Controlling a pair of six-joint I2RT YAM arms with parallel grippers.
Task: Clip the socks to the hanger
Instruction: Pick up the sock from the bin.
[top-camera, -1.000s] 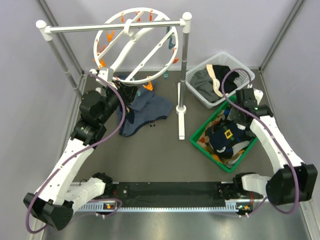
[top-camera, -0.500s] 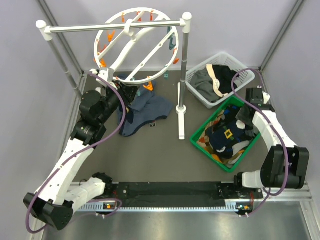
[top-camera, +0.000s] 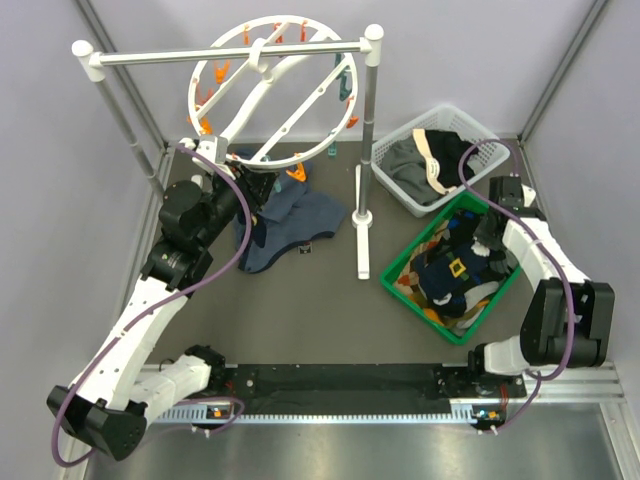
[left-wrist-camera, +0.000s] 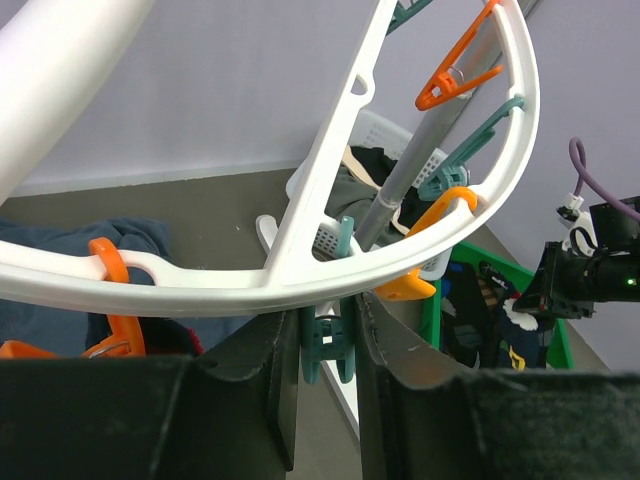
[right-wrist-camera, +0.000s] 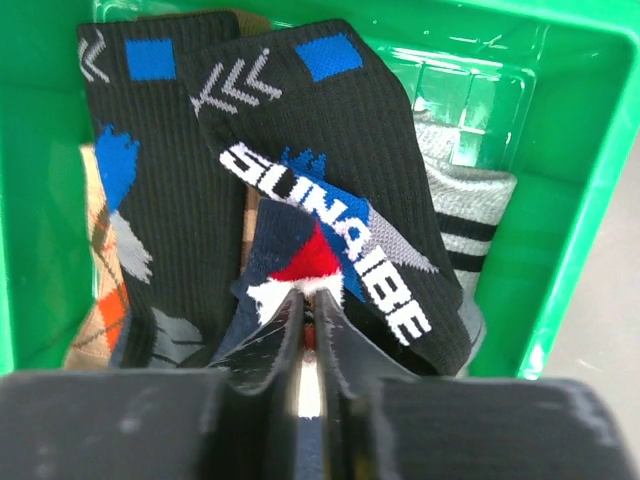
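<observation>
Ahead of the right gripper (right-wrist-camera: 310, 300), inside the green bin (right-wrist-camera: 600, 150), we count socks (right-wrist-camera: 300, 130): two black, one striped grey, plus one navy sock (right-wrist-camera: 275, 240) nipped between its almost-closed jaws. Left gripper (left-wrist-camera: 327, 332): narrowly parted, clamping one teal clip (left-wrist-camera: 322, 347) under the hanger (left-wrist-camera: 250, 290) rim.

Left arm (top-camera: 140, 320), right arm (top-camera: 528, 248): white links alternating with black joints. Purple cable (top-camera: 241, 235) running along each. Left hand (left-wrist-camera: 328, 360), right hand (right-wrist-camera: 308, 320): fingers showing matte black.

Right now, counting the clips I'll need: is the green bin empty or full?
Full: the green bin holds several overlapping socks, black, navy, grey-striped and plaid, covering most of its floor.
</observation>
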